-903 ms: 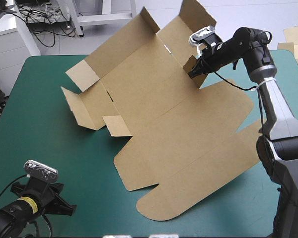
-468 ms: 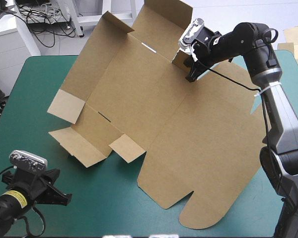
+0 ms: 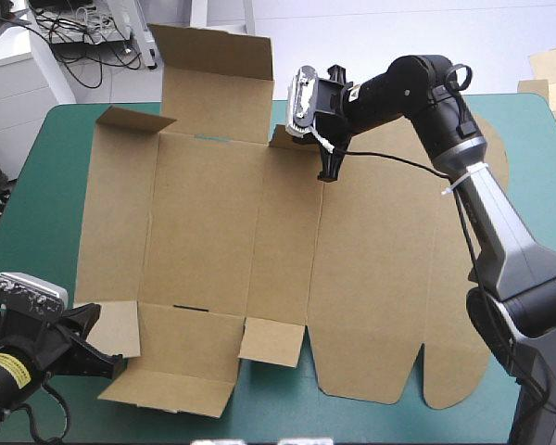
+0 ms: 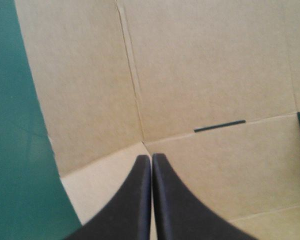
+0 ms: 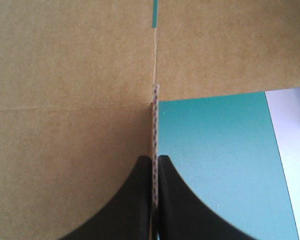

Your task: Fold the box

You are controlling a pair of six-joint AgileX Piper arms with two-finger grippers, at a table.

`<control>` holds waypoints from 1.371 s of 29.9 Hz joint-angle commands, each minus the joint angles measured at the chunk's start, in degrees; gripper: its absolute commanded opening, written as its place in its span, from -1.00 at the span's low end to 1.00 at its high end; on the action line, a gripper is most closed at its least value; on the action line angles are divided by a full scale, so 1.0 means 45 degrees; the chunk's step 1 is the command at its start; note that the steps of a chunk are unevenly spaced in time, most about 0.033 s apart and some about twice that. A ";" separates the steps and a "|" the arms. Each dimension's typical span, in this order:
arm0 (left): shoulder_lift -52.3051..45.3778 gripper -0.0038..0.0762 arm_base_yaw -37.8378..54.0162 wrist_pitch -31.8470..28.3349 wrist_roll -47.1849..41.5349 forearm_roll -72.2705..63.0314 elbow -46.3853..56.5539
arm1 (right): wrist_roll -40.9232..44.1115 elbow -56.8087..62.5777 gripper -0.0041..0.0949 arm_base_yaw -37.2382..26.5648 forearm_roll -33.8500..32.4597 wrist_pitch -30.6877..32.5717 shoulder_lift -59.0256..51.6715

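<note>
The box point(image 3: 259, 250), a cut sheet of brown corrugated board, was spread open and held partly up off the teal-green covered surface point(image 3: 56, 204). The right tool point(image 3: 329, 174) was all but closed on a small upright flap of it, and the board's raw edge showed between the black fingers point(image 5: 130, 210), with bare cover just beside them. The left tool point(image 3: 97, 350) was fully closed and gripped nothing. Its tip was over a corner flap of the sheet, with a thin dark slot point(image 4: 220, 126) just ahead.
</note>
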 commanded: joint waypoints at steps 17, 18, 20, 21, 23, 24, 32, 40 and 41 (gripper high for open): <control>0.0141 -0.93 -0.0088 -0.0566 -0.0039 0.0062 -0.0425 | -0.2041 0.1870 -0.74 0.0575 0.0895 -0.0209 -0.0450; 0.0141 -0.93 -0.0088 -0.0559 -0.0039 0.0062 -0.0425 | -0.1913 0.1870 -0.60 0.0575 0.0928 -0.0318 -0.0397; 0.0141 -0.93 -0.0088 -0.0537 -0.0039 0.0062 -0.0425 | -0.1657 0.1870 -0.28 0.0575 0.0928 -0.0539 -0.0348; 0.0141 -0.93 -0.0088 -0.0537 -0.0039 0.0062 -0.0425 | -0.1560 0.1870 -0.04 0.0575 0.0928 -0.0780 -0.0348; 0.0141 -0.93 -0.0088 -0.0531 -0.0039 0.0062 -0.0425 | -0.1301 0.1870 0.25 0.0575 0.0958 -0.1145 -0.0348; 0.0141 -0.93 -0.0088 -0.0509 -0.0039 0.0062 -0.0425 | -0.1175 0.1870 0.40 0.0575 0.0935 -0.1332 -0.0375; 0.0141 -0.93 -0.0088 -0.0458 -0.0039 0.0062 -0.0425 | 0.2071 0.1870 0.27 0.0575 0.0291 -0.1254 -0.1008; 0.0141 -0.93 -0.0088 -0.0458 -0.0039 0.0094 -0.0425 | 0.5053 0.1870 -0.54 0.0537 -0.2011 0.0126 -0.2052; 0.0141 -0.93 -0.0088 -0.0458 -0.0039 0.0094 -0.0425 | 0.5762 0.1870 -0.65 0.0520 -0.2385 0.0100 -0.2151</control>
